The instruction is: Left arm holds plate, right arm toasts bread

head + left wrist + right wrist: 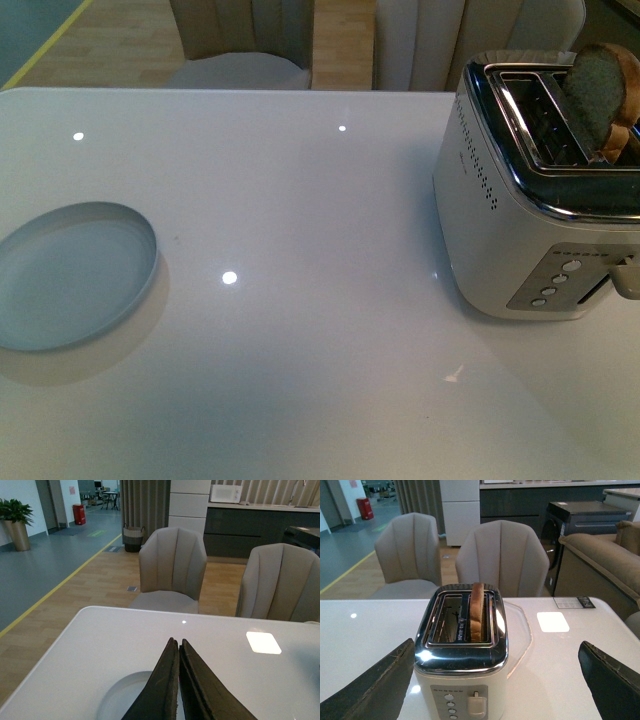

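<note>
The pale blue-grey plate (70, 275) lies on the white table at the left, empty. In the left wrist view my left gripper (177, 645) is shut on nothing, its dark fingers pressed together above the plate (125, 695). The bread slice (600, 90) stands upright in the right-hand slot of the white and chrome toaster (520, 220) at the right, sticking up out of the slot. In the right wrist view my right gripper (500, 680) is open wide, its fingers either side of the toaster (462, 665), and the bread (478, 611) stands in the slot. Neither arm shows in the front view.
The toaster's lever (474, 702) and a column of buttons (450, 707) face my right gripper. Beige chairs (172, 565) stand behind the table's far edge. A sofa (600, 560) stands at the right.
</note>
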Robot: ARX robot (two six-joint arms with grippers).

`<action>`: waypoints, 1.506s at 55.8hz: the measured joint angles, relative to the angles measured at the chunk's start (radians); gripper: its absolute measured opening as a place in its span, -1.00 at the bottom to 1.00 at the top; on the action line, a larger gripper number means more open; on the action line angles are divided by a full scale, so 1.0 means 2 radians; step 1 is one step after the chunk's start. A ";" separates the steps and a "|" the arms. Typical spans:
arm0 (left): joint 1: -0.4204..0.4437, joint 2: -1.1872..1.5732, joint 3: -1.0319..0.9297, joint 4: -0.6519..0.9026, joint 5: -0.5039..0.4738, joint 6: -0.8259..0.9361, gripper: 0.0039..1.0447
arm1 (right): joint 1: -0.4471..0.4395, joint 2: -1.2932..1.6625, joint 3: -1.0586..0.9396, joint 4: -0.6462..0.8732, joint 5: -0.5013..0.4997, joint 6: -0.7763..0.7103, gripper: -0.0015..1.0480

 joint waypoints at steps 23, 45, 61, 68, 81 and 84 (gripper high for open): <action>0.000 -0.110 0.000 -0.113 0.000 0.000 -0.95 | 0.000 0.000 0.000 0.000 0.000 0.000 0.83; 0.000 -0.112 0.000 -0.115 0.000 0.000 -0.44 | 0.000 0.000 0.000 0.000 0.000 0.000 0.83; 0.000 -0.112 0.000 -0.115 0.000 0.000 0.64 | 0.000 0.000 0.000 0.000 0.000 0.000 0.83; 0.000 -0.112 0.000 -0.115 0.000 0.001 0.88 | 0.000 0.000 0.000 0.000 0.000 0.000 0.83; 0.000 -0.112 0.000 -0.115 0.000 0.001 0.87 | 0.000 0.000 0.000 0.000 0.000 0.000 0.83; 0.000 -0.112 0.000 -0.115 0.000 0.001 0.87 | 0.000 0.000 0.000 0.000 0.000 0.000 0.83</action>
